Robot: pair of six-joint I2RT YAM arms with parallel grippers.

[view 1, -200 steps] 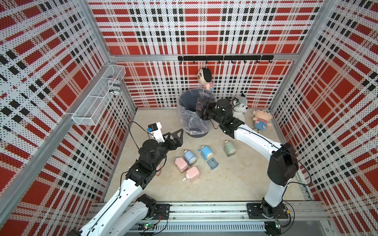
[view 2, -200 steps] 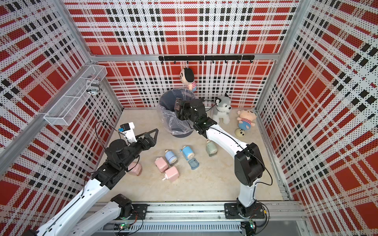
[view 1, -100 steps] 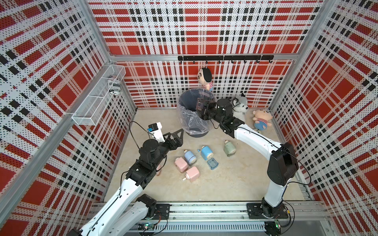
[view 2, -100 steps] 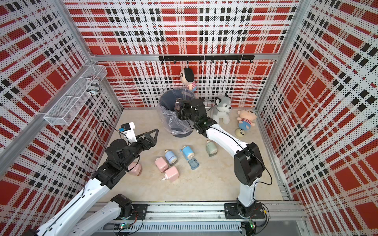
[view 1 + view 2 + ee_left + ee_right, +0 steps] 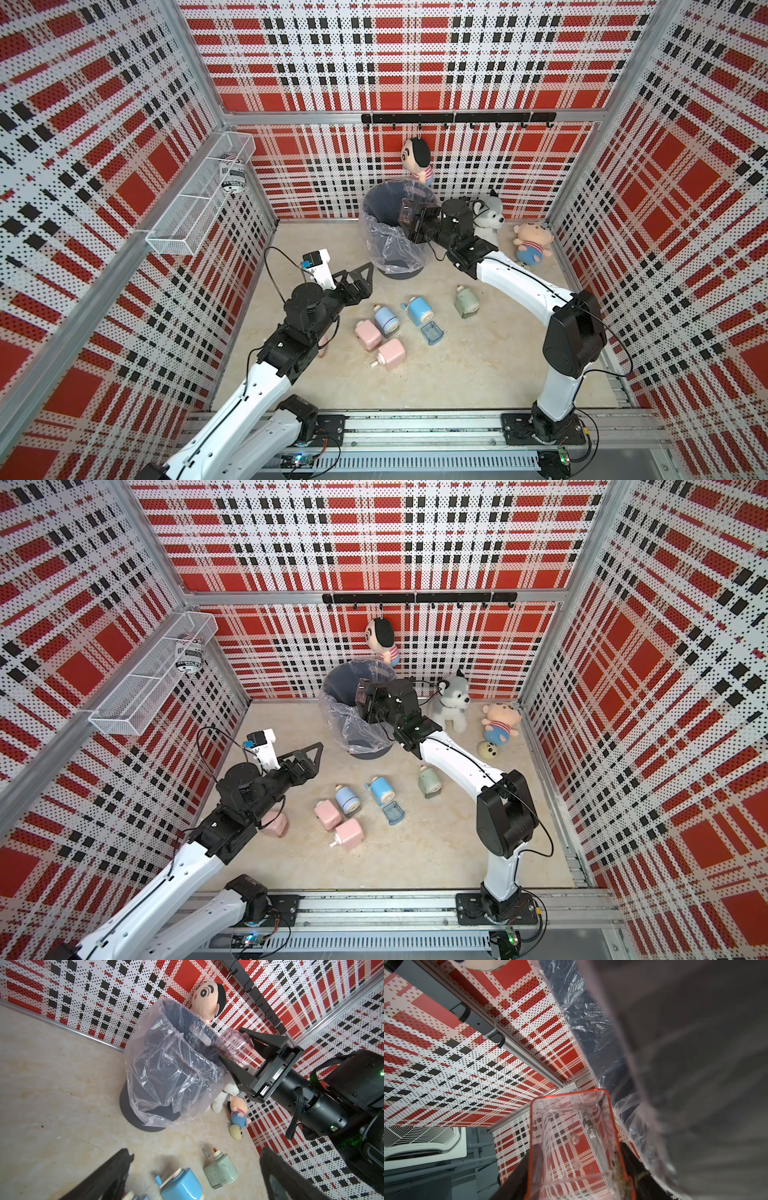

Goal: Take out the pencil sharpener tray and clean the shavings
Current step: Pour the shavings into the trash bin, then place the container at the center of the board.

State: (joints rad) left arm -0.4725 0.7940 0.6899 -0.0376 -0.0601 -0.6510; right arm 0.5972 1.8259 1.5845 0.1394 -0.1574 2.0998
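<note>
My right gripper [image 5: 409,222] is shut on a clear, pink-tinted pencil sharpener tray [image 5: 408,210], held tipped over the rim of the bag-lined trash bin [image 5: 386,245]. The right wrist view shows the tray [image 5: 571,1136] between the dark fingers [image 5: 517,1178], with a few brownish shavings [image 5: 616,1174] in one corner. From the left wrist, the tray [image 5: 234,1045] sits at the bin's [image 5: 166,1064] edge. My left gripper [image 5: 359,282] hangs open and empty over the floor, left of the sharpeners. A pink sharpener [image 5: 274,823] lies partly under the left arm.
Two pink sharpeners [image 5: 368,334] [image 5: 390,353], two blue ones [image 5: 386,319] [image 5: 419,309], a green one [image 5: 466,302] and a loose blue tray [image 5: 431,332] lie mid-floor. Plush toys [image 5: 488,216] [image 5: 532,247] sit at the back right. A wire basket [image 5: 199,208] hangs on the left wall.
</note>
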